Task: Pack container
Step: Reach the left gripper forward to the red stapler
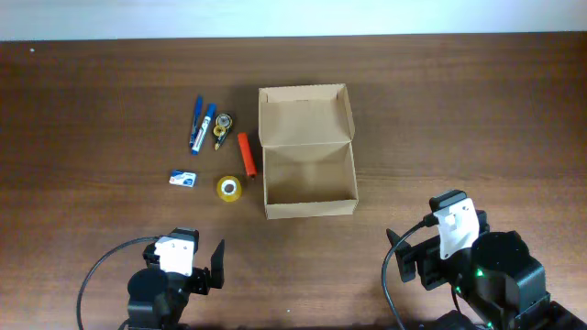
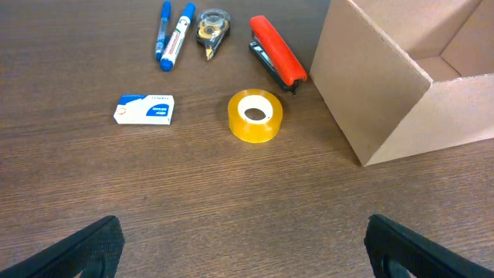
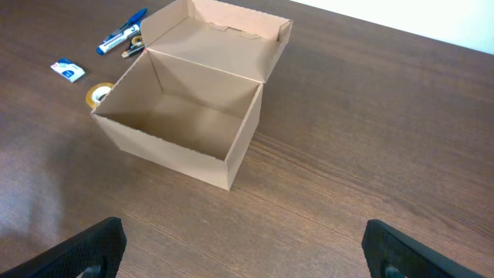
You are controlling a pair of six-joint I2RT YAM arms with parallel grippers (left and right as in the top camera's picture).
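1. The container [image 1: 310, 209], a plain brown cardboard box, sits near the middle of the table [image 1: 477, 110] with its mouth facing up and nothing inside.
2. Its hinged lid [image 1: 305, 115] is thrown back on the far side. Box and lid together run lengthwise from near to far, while the box body alone is slightly wider left to right.
3. Just beside its left wall lies an orange stapler [image 1: 247, 155], long axis roughly near-far and a little tilted.
4. A yellow tape roll [image 1: 229, 188] lies flat, nearer than the stapler.
5. Farther left is a small white-and-blue packet [image 1: 182, 179].
6. Beyond these lie a correction-tape dispenser [image 1: 223, 128], a blue marker [image 1: 206, 124] and a blue pen [image 1: 196, 117].
7. The left gripper [image 2: 245, 247] is spread wide with nothing between its fingers, facing the tape roll.
8. The right gripper [image 3: 243, 247] is likewise spread wide and empty, well apart from the box at the near right.
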